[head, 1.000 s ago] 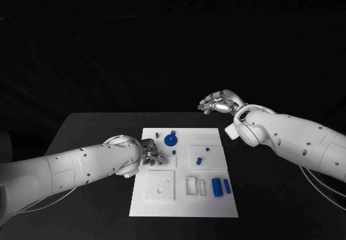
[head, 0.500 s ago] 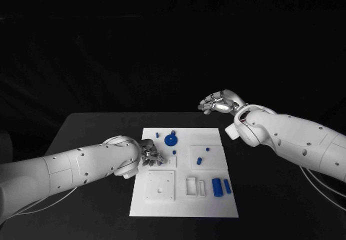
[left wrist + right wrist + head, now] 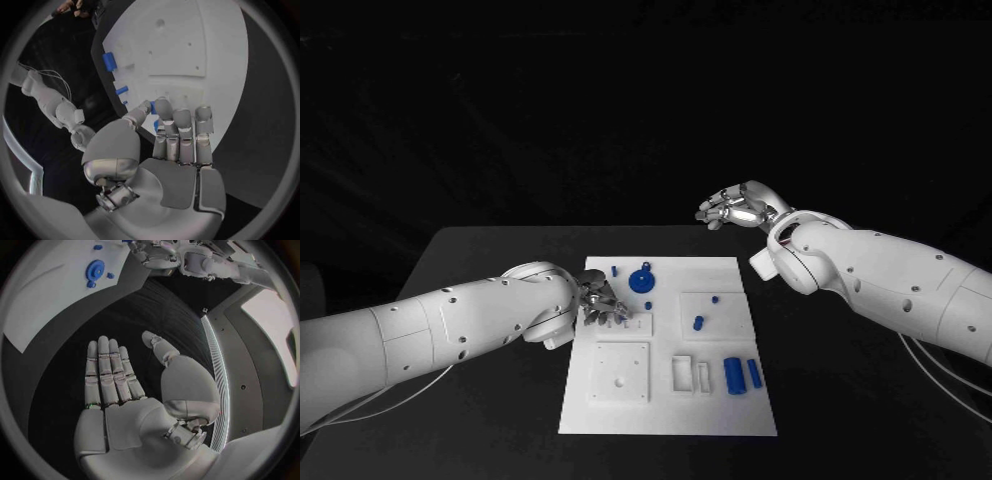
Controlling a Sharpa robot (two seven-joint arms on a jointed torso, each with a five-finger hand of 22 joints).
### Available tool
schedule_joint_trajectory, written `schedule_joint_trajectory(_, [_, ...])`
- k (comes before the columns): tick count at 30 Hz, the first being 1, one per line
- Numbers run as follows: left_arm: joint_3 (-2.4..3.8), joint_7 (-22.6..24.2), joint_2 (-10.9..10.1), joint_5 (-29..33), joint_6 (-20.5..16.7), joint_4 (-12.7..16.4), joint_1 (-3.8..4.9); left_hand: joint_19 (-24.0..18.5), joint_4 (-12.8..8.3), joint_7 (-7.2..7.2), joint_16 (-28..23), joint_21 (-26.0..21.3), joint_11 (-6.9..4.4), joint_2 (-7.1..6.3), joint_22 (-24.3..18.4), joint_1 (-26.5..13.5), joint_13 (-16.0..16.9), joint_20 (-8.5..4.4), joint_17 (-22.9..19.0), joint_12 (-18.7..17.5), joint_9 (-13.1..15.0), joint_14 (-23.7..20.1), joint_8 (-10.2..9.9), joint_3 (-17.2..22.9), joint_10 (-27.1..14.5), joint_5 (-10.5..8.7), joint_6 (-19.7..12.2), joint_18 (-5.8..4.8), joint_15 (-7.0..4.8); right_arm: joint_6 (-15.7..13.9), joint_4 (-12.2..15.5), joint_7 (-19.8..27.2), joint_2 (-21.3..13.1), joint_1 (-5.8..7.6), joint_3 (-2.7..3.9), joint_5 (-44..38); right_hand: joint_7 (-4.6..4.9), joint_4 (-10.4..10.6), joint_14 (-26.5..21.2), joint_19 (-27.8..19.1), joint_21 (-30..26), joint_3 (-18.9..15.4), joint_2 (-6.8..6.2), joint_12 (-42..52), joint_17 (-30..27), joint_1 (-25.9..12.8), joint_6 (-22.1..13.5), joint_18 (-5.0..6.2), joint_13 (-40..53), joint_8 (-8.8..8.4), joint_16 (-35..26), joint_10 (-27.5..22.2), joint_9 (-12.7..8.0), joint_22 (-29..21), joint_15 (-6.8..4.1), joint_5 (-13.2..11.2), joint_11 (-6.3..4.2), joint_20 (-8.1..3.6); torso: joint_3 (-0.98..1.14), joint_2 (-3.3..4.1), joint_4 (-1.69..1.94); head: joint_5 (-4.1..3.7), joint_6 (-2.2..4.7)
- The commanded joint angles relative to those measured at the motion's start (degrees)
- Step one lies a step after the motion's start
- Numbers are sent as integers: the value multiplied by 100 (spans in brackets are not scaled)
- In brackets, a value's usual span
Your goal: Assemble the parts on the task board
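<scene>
Black counter (image 3: 488, 250) under dark surroundings, with the white board (image 3: 718, 405) lying flat in its middle. On the board's far end sits a blue disc (image 3: 642, 279), with a small blue peg (image 3: 615, 269) to one side of it and another (image 3: 648, 304) just nearer the robot. Farther toward the right arm's side, a raised white square carries two more blue pieces (image 3: 698, 322). Near the close edge, two blue bars (image 3: 744, 374) lie side by side next to a white frame (image 3: 689, 373), and a white square plate (image 3: 620, 372) with small holes sits beside that.

Left robot hand (image 3: 604, 304) is low over the board's left edge, just by the disc. From its wrist, the fingers (image 3: 181, 132) lie curled and close together, the thumb bent toward them, fingertips over the white surface; whether they pinch something small I cannot tell.

Right robot hand (image 3: 734, 208) hangs in the air beyond the counter's far edge, well apart from the board. Its wrist view shows the palm (image 3: 125, 415) flat, fingers stretched out, gripping nothing.
</scene>
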Motion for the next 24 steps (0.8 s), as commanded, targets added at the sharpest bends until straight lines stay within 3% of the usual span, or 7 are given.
schedule_joint_trajectory(1, [5,-62,1,51,390,28,42,-9,-211,15,22,39,0,131,114,116,10,-820,-5,23,26,-11,59,219,0,27,-46,-4,-61,92,-3,27,13,-5,3,-11,-3,7,-10,-40,-19,-34,6,-24,9,-62,-33,81,-10,-16,-23,43,-6,-6,49,37,12,12,-2,2,-6,14,-3])
schedule_joint_trajectory(7, [7,-229,64,101,973,-131,111,-38,-285,9,40,54,-5,170,116,184,21,-820,-7,40,63,-26,106,346,-19,28,-81,-4,-65,111,-17,19,29,-6,2,-11,-2,5,-11,-41,-21,-34,5,-26,10,-59,-36,81,-12,-18,-25,42,-8,-6,50,42,12,12,-6,5,-12,31,-12])
schedule_joint_trajectory(11, [7,-357,159,279,1149,-297,153,-67,-166,19,56,63,3,245,112,87,35,-805,-14,61,177,-62,194,511,-70,26,-146,-24,-52,115,-23,16,40,-6,2,-11,-1,5,-12,-43,-21,-33,4,-28,10,-58,-37,81,-13,-18,-26,42,-8,-6,50,44,13,12,-1,6,-18,37,-29])
schedule_joint_trajectory(16, [7,-507,289,543,1321,-518,211,-83,-85,1,149,99,-41,329,115,-67,112,-811,2,202,566,-74,454,892,-124,17,-261,-25,-78,120,-30,16,58,-6,2,-11,0,3,-12,-44,-22,-33,4,-30,11,-55,-40,81,-14,-20,-28,41,-9,-6,51,45,14,12,-4,8,-13,34,-57])
schedule_joint_trajectory(17, [7,-526,334,544,1364,-578,229,-91,-163,-27,196,138,-18,363,123,-253,152,-808,6,280,789,-91,578,1051,-170,26,-365,-36,-90,117,-30,16,58,-6,2,-11,0,2,-12,-44,-22,-32,5,-30,11,-53,-41,81,-15,-20,-28,41,-10,-6,51,46,14,12,-4,8,-14,37,-71])
schedule_joint_trajectory(24, [6,-536,498,565,1408,-718,266,-90,-359,-48,262,202,-69,485,117,-502,176,-831,-8,383,1116,-88,763,1255,-193,36,-420,-22,-115,114,-35,18,76,-6,2,-11,1,-1,-13,-46,-23,-28,10,-33,12,-43,-43,81,-18,-21,-31,40,-11,-5,53,46,15,11,-2,8,-13,44,-91])
